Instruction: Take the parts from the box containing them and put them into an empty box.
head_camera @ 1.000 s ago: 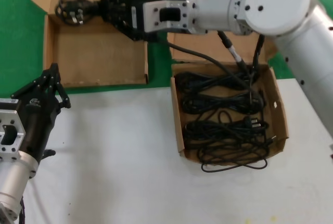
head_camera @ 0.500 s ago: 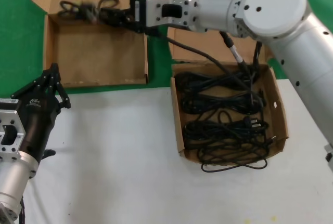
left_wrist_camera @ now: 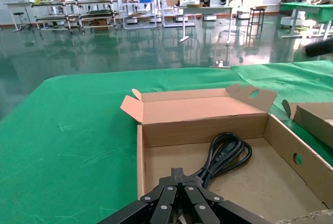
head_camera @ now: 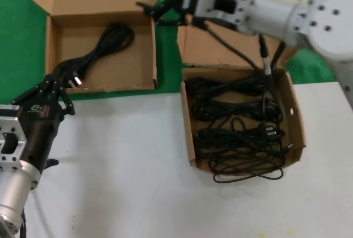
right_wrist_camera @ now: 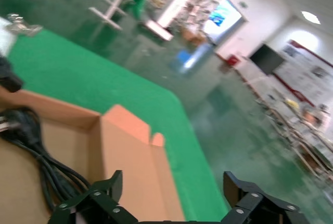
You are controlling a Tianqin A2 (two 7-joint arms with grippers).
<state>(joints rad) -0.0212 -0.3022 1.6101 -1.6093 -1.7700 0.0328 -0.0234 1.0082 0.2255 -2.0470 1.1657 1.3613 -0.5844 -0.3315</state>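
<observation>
The wider box (head_camera: pixel 126 68) at the back left holds one bundled black cord (head_camera: pixel 106 41) lying slantwise, its plug near the front left corner. My right gripper (head_camera: pixel 150 9) is open and empty, hovering above that box's right wall. In the right wrist view the gripper (right_wrist_camera: pixel 171 180) is spread wide over the wall (right_wrist_camera: pixel 125 151), with the cord (right_wrist_camera: pixel 31 146) beside it. The squarish box (head_camera: pixel 187 133) at the right holds several coiled cords (head_camera: pixel 237 127). My left gripper (head_camera: pixel 55 79) is shut and parked at the front left, pointing at the wider box; the left wrist view shows it (left_wrist_camera: pixel 179 173) before the cord (left_wrist_camera: pixel 226 154).
The boxes stand where the green cloth (head_camera: pixel 16 45) meets the white table (head_camera: pixel 127 166). One cord loop (head_camera: pixel 248 176) hangs over the squarish box's front wall. That box's lid (head_camera: pixel 220 50) lies folded back behind it, under my right arm.
My right gripper has let go of the cord, which now lies in the wider box. The gripper has drawn back to the right, past the box's wall. The left arm has not moved.
</observation>
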